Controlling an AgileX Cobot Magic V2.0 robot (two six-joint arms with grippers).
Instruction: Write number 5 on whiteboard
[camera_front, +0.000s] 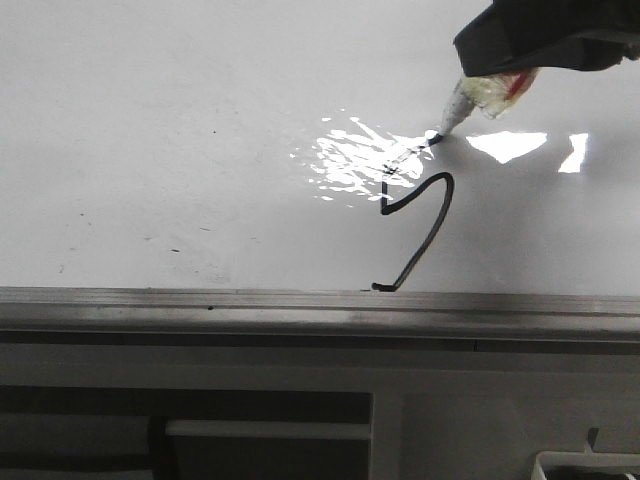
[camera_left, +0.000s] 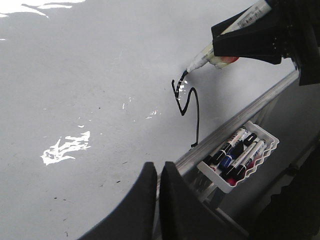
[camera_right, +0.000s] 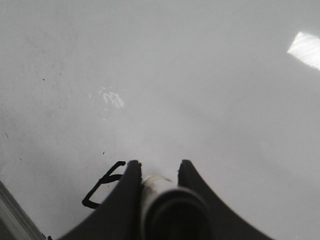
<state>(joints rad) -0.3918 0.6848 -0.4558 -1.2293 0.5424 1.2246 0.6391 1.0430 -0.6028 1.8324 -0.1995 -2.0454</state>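
The whiteboard (camera_front: 150, 120) fills the front view, glossy and streaked with glare. A black number 5 (camera_front: 425, 225) stands on it, hooked and angular, its foot just above the grey edge rail (camera_front: 300, 305). My right gripper (camera_front: 500, 55) comes in from the upper right, shut on a white marker (camera_front: 458, 102) whose tip touches the board at the end of the 5's top stroke. In the right wrist view the marker (camera_right: 157, 182) sits between the fingers (camera_right: 131, 172), with part of the 5 (camera_right: 102, 187) beside them. My left gripper (camera_left: 159, 170) is shut and holds nothing, near the board's rail.
A white tray (camera_left: 270, 136) holding several markers hangs below the rail (camera_left: 240, 117), under my right gripper. Grey cabinet panels (camera_front: 480, 420) lie under the board. Small dark specks (camera_front: 175, 250) dot the board's left part.
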